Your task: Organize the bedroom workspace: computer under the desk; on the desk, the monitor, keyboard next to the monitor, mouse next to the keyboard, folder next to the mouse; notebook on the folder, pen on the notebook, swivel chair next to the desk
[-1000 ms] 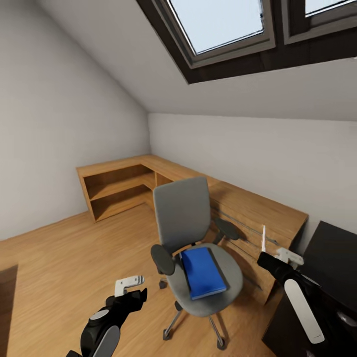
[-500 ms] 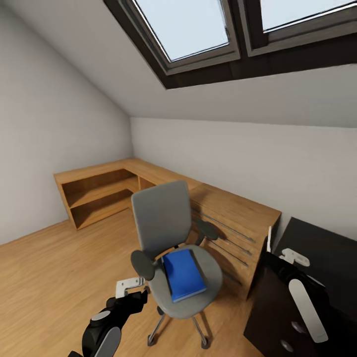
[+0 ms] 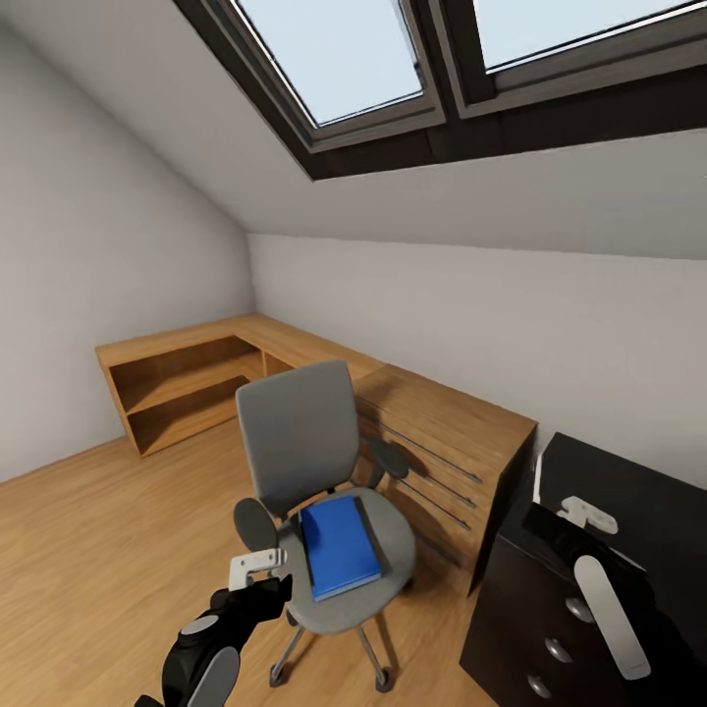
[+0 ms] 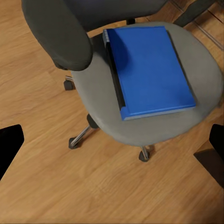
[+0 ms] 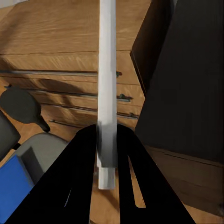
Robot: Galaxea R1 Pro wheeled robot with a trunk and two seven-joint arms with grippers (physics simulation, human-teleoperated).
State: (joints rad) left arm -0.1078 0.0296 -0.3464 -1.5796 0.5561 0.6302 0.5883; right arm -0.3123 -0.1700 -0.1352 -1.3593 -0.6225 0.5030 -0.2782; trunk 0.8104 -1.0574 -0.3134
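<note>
The right hand [image 5: 106,140] grips the pen [image 5: 107,84] tight to carry it; the left hand [image 4: 112,144] hangs wide open and empty short of the folder [image 4: 149,70].

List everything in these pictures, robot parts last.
Chair: one, grey with black armrests, on the wood floor by the wooden drawers.
Folder: one, blue, flat on the chair seat.
Pen: one, white, clamped in the right pincer.
Desk: one, black, drawers below, at right.
Wooden shelving: one light-brown corner run along the walls.
Skylight: dark-framed, in the sloped ceiling.
Left pincer: one, open, before the chair seat.
Right pincer: one, shut on the pen, over the desk's edge.
</note>
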